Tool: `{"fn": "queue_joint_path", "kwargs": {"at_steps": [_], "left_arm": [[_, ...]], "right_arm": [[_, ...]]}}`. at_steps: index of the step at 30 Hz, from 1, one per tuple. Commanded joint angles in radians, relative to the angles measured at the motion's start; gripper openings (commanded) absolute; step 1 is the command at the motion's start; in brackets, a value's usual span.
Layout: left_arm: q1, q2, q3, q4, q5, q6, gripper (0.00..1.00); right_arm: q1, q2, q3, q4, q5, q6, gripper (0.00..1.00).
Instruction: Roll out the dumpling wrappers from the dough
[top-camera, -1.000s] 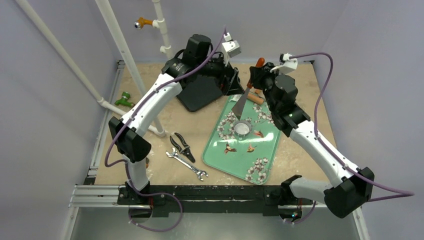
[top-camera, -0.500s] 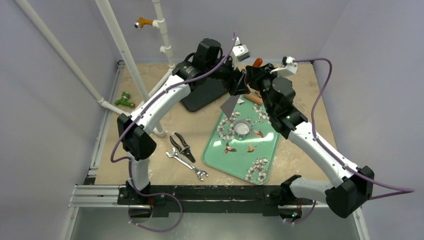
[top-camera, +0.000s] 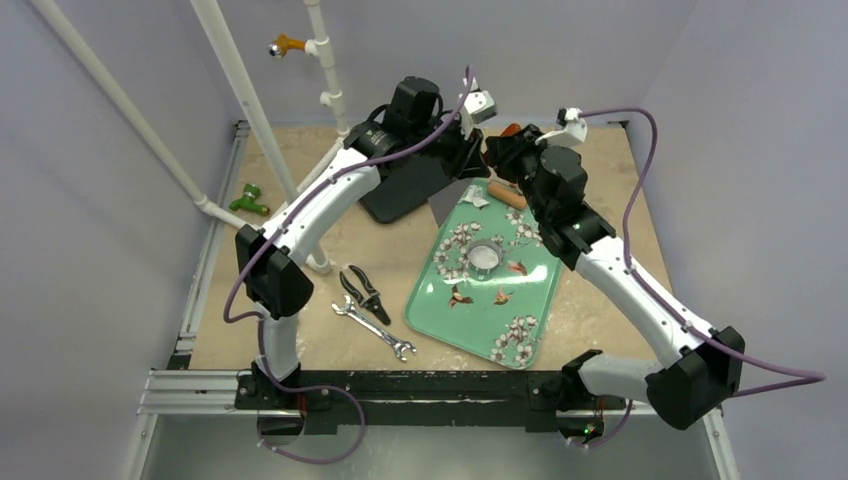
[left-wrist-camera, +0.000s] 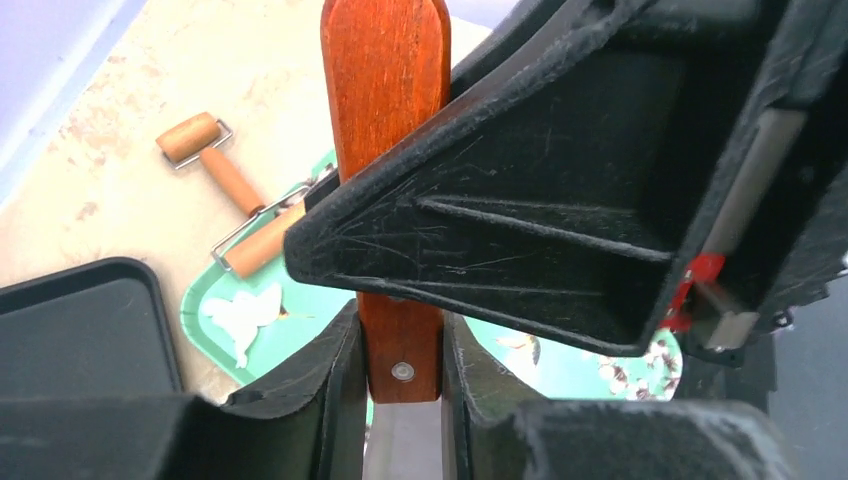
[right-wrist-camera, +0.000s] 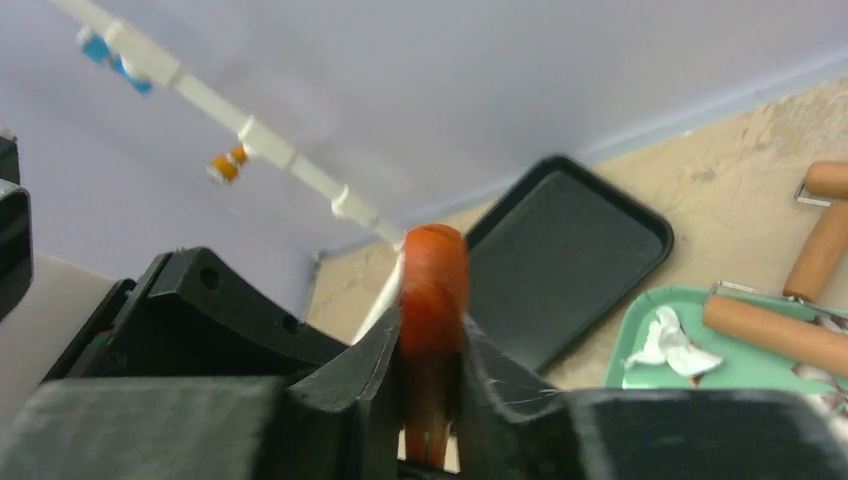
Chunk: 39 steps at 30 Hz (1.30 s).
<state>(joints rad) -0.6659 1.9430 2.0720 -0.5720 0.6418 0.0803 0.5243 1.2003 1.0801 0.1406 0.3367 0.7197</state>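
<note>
A scraper with a red-brown wooden handle and a grey metal blade hangs over the tray's far left corner. My left gripper is shut on the handle's lower end, by the rivet. My right gripper is shut on the same handle higher up. In the top view the two grippers meet there. A ragged white dough scrap lies on the green tray. A metal ring with white dough inside sits mid-tray. No free dumpling wrapper shows.
A wooden rolling pin lies across the tray's far edge. A black tray sits behind the left gripper. Pliers and a wrench lie left of the green tray. White pipes rise at the left.
My left arm swung right to the scraper and its jaws closed on the handle. The right gripper kept its hold, and the blade shifted left to the tray's corner.
</note>
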Motion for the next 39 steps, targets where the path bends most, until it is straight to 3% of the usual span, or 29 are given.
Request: {"fn": "queue_joint_path", "kwargs": {"at_steps": [1, 4, 7, 10, 14, 18, 21, 24, 30, 36, 39], "left_arm": [[0.028, -0.013, 0.024, -0.041, 0.038, 0.147, 0.0], [0.046, -0.042, 0.005, -0.141, 0.05, 0.367, 0.0], [0.046, -0.103, -0.065, -0.258, 0.025, 0.717, 0.0], [0.043, -0.174, -0.163, -0.326, -0.016, 0.974, 0.0], [0.032, -0.203, -0.182, -0.441, -0.027, 1.182, 0.0], [0.024, -0.192, -0.14, -0.564, -0.029, 1.323, 0.0], [0.009, -0.181, -0.116, -0.689, -0.032, 1.432, 0.0], [-0.001, -0.187, -0.133, -0.656, -0.041, 1.424, 0.0], [-0.011, -0.183, -0.135, -0.573, -0.051, 1.375, 0.0], [-0.016, -0.174, -0.136, -0.557, -0.038, 1.367, 0.0], [-0.015, -0.166, -0.13, -0.568, -0.035, 1.331, 0.0]], "right_arm": [[-0.072, 0.029, 0.187, -0.304, -0.263, -0.064, 0.48], [-0.189, 0.02, 0.265, -0.496, -0.47, -0.109, 0.72], [-0.299, 0.0, 0.299, -0.641, -0.625, -0.169, 0.92], [-0.32, 0.011, 0.335, -0.75, -0.763, -0.237, 0.93], [-0.32, 0.027, 0.306, -0.739, -1.017, -0.274, 0.86], [-0.319, 0.056, 0.354, -0.84, -1.012, -0.43, 0.84], [-0.319, 0.06, 0.328, -0.798, -1.063, -0.403, 0.84], [-0.316, 0.103, 0.302, -0.772, -1.172, -0.365, 0.8], [-0.215, 0.122, 0.24, -0.672, -1.167, -0.292, 0.81], [-0.125, 0.145, 0.208, -0.653, -1.101, -0.275, 0.78], [-0.089, 0.128, 0.267, -0.728, -0.925, -0.355, 0.79]]}}
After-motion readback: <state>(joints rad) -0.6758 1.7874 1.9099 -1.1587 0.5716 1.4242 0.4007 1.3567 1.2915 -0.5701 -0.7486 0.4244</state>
